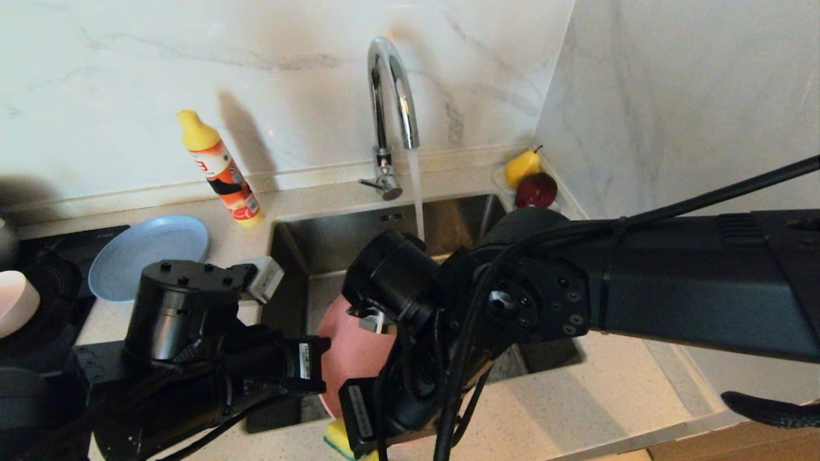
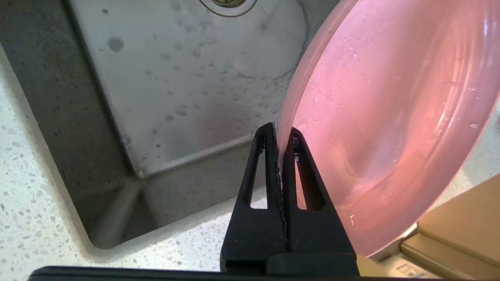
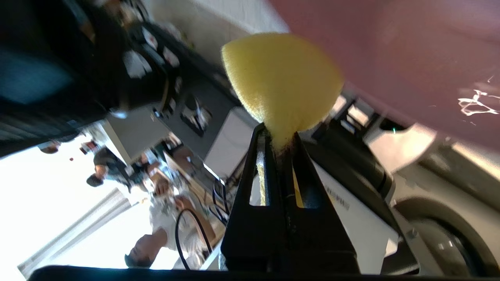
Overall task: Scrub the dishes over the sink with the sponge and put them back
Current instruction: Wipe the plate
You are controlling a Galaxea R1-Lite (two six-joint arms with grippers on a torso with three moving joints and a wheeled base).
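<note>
The sink (image 1: 333,243) fills the middle of the head view, a steel basin set in a pale speckled counter (image 1: 576,397), its drain (image 2: 227,3) at the top edge of the left wrist view. Water runs from the curved tap (image 1: 391,96) at upper centre into the basin.

The pink plate (image 1: 349,358) stands tilted on edge over the near side of the sink, lower centre, largely hidden behind the two black arms. The left gripper (image 2: 278,134) is clamped tight on its rim, one finger on each face; drops of water cling to the plate's surface.

The blue-grey plate (image 1: 150,253) lies flat on the counter at the left, with a pale bowl (image 1: 16,301) at the far left edge.

The right gripper (image 3: 278,136) pinches the yellow sponge (image 3: 283,78), squeezed narrow between the fingers, just beside the pink plate's lower edge at bottom centre of the head view.
</note>
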